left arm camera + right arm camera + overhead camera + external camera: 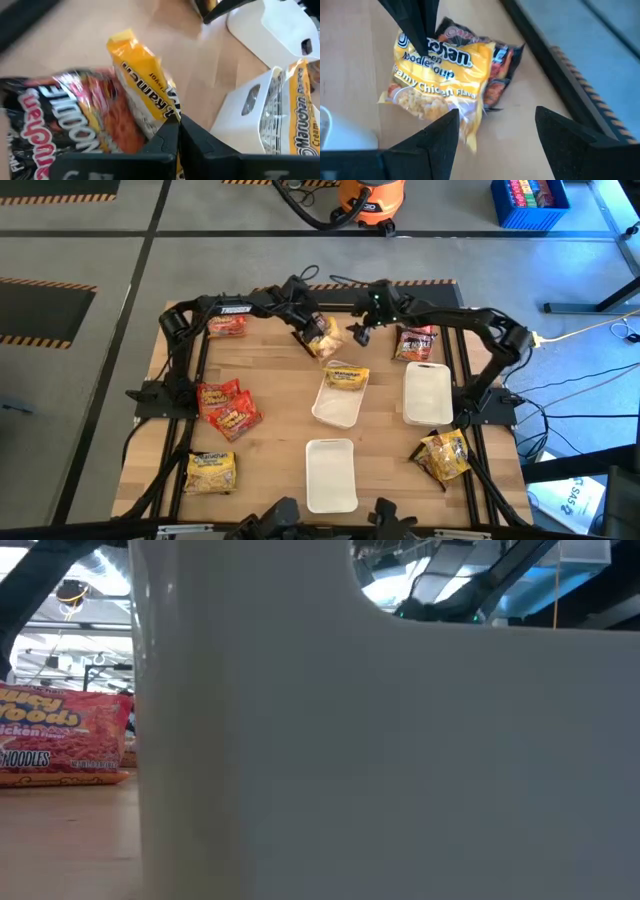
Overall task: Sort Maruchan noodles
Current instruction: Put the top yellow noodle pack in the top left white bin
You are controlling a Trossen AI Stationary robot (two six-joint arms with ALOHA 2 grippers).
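Your left gripper (pixel 318 332) is clamped on the edge of a yellow creamy-chicken Maruchan packet (pixel 324 337) at the far middle of the table; in the left wrist view its fingers (pixel 170 137) meet on that yellow wrapper, which lies over a dark maroon packet (pixel 55 120). Your right gripper (pixel 358 333) sits just beside it, jaws spread and holding nothing, looking down on the same two packets.

Look around and you find the other noodles scattered: a second yellow packet (pixel 346 377) lies in the tilted white tray (pixel 334 411) at centre, another dark packet (pixel 415 343) lies past the right-hand tray (pixel 428 393), and a crumpled yellow one (pixel 444 455) sits near the right edge. On your left side lie a red packet (pixel 227 326) at the far corner, two red ones (pixel 229 406) overlapping mid-edge, and a yellow packet (pixel 211 472) at the near corner. A third white tray (pixel 331 474) stands empty near the front.
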